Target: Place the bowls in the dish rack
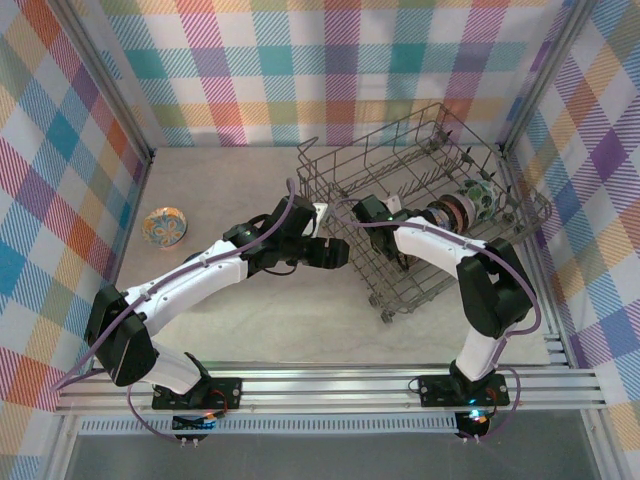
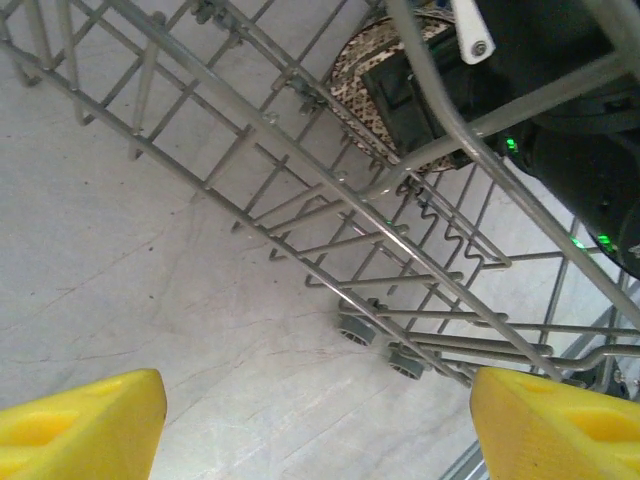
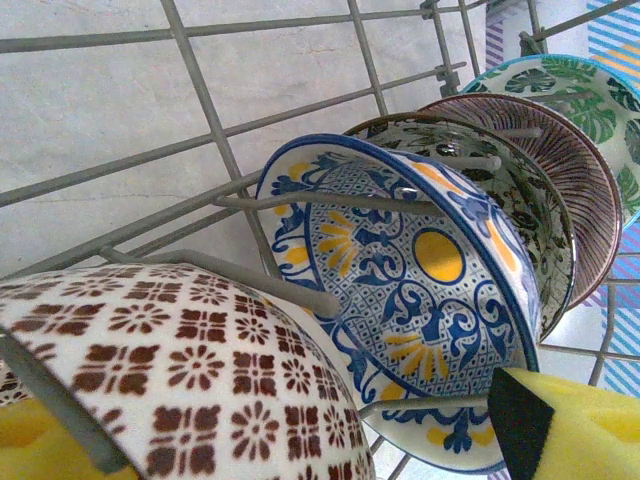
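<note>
Brown bowl (image 3: 180,370) stands in rack (image 1: 520,215) between right gripper's (image 3: 300,440) wide-open jaws, apparently ungripped. Last bowl (image 1: 165,226) lies left of left gripper (image 1: 338,252), open, empty, nearer.

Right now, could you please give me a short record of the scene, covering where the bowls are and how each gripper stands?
Dish rack: on the table, right of centre
Bowls in rack: five in a row: brown lattice bowl, blue-yellow bowl, dark floral bowl, striped bowl, green-leaf bowl
Bowl left to load: orange-teal bowl, on the table at far left
Left gripper: open, empty, outside the rack's side
Right gripper: open, inside the rack at the brown lattice bowl
</note>
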Controlling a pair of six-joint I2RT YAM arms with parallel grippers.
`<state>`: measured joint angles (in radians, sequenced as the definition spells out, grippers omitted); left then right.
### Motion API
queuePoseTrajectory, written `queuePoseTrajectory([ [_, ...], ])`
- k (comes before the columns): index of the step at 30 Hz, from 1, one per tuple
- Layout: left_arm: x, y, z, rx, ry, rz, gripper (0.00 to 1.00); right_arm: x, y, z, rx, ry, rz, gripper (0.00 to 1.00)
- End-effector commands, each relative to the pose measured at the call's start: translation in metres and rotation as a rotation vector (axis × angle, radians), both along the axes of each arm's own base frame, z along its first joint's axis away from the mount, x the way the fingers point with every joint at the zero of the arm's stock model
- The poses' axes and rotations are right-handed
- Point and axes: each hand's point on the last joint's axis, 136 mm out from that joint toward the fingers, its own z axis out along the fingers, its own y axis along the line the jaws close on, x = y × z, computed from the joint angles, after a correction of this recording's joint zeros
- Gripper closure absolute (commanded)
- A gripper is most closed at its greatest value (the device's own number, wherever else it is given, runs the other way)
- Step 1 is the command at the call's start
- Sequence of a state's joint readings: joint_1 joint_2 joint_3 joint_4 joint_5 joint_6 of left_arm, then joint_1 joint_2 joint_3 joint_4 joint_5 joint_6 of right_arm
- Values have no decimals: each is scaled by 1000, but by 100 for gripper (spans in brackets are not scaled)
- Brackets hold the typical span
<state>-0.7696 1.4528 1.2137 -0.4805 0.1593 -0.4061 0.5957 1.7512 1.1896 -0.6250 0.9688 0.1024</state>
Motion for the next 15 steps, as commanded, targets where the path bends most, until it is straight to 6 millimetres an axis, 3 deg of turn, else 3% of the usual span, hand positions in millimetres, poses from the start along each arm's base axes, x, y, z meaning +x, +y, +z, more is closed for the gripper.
queuePoseTrajectory([
  [1, 10, 16, 10, 29, -16, 80, 20, -6, 5, -13, 10, 76, 48, 12],
  [4, 15, 37, 21, 46, -35, 146, 19, -5, -1, 10, 32, 47, 38, 6],
  [7, 17, 71, 29, 51, -30, 239, 18, -6, -5, 34, 98, 27, 50, 0],
  [10, 14, 113, 31, 81, -16, 345, 17, -10, 2, 53, 176, 9, 108, 1],
  [15, -1, 193, 17, 185, 68, 561, 13, -16, 3, 61, 187, 23, 148, 1],
])
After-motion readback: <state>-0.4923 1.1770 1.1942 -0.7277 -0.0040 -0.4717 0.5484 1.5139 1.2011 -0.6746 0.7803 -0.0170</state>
